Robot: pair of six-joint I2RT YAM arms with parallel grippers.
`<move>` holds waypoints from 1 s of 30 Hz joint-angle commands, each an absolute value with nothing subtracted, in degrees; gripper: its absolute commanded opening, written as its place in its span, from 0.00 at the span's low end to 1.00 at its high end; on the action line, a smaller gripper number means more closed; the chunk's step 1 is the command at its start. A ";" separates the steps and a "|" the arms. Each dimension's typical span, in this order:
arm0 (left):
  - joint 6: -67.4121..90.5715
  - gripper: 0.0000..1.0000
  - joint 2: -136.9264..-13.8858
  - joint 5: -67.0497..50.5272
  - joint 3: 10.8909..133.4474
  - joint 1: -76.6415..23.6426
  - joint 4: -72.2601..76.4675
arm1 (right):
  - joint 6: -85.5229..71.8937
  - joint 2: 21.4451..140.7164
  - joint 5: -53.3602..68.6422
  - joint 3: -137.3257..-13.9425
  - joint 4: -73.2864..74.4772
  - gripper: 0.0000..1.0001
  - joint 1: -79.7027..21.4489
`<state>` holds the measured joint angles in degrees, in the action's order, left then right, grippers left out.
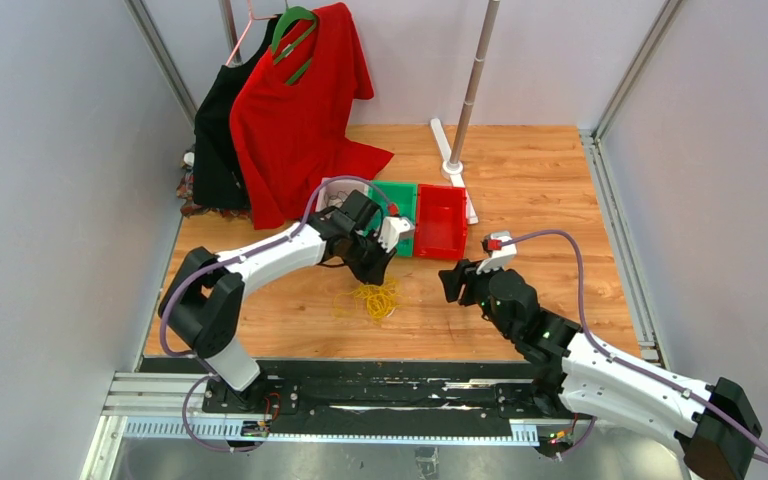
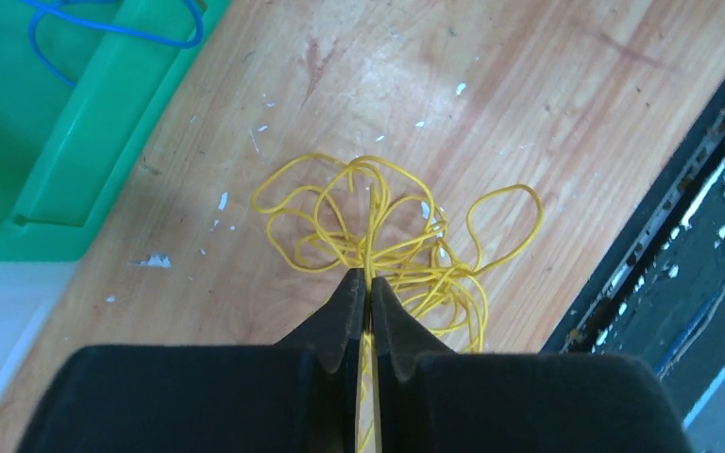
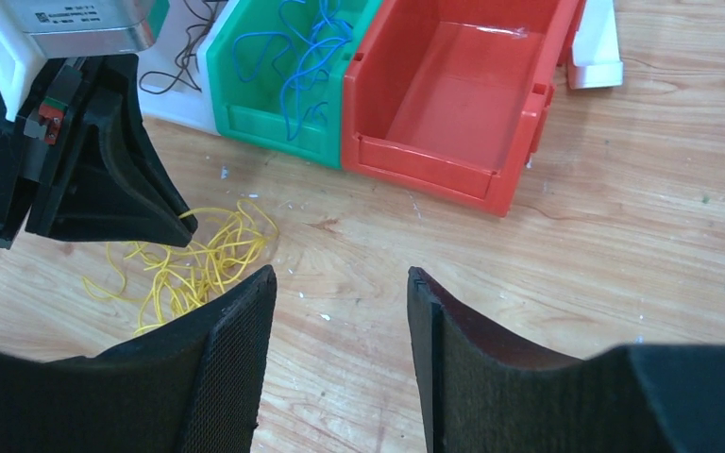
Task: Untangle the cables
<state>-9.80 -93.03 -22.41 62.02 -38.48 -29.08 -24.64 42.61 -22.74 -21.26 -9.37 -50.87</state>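
Note:
A loopy yellow cable (image 1: 370, 298) lies on the wooden table near the front edge; it also shows in the left wrist view (image 2: 406, 245) and the right wrist view (image 3: 193, 269). My left gripper (image 1: 372, 268) (image 2: 369, 279) is shut on a strand of the yellow cable, just above the bundle. A blue cable (image 3: 302, 47) lies in the green bin (image 1: 397, 215). A dark cable (image 3: 184, 47) lies in the white tray behind my left gripper. My right gripper (image 1: 453, 282) (image 3: 340, 283) is open and empty, to the right of the yellow cable.
A red bin (image 1: 441, 222) stands right of the green bin (image 3: 274, 127). Red and black shirts (image 1: 300, 110) hang at the back left. A stand pole (image 1: 472, 80) with a white base rises at the back. The black rail (image 2: 680, 245) runs along the table's front edge.

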 commanded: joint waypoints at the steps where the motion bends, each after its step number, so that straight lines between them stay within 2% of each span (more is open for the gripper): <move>1: -13.35 0.05 -87.90 -27.86 66.78 -38.68 -35.75 | -23.79 42.45 -17.33 -22.71 -14.31 0.56 -50.22; 6: -17.96 0.01 -80.54 -33.89 68.43 -38.67 -44.81 | -21.82 45.49 -7.75 -23.57 -21.33 0.63 -50.27; 12: -19.69 0.01 -75.79 -35.28 72.33 -38.67 -51.38 | -20.07 48.31 -0.23 -25.70 -28.28 0.71 -52.25; 22: -18.07 0.01 -74.09 -37.80 81.89 -38.67 -56.77 | -16.08 55.69 3.46 -29.55 -32.56 0.71 -58.03; 30: -16.67 0.01 -73.02 -40.18 85.00 -38.71 -57.84 | -17.49 65.18 4.83 -33.72 -36.84 0.67 -59.63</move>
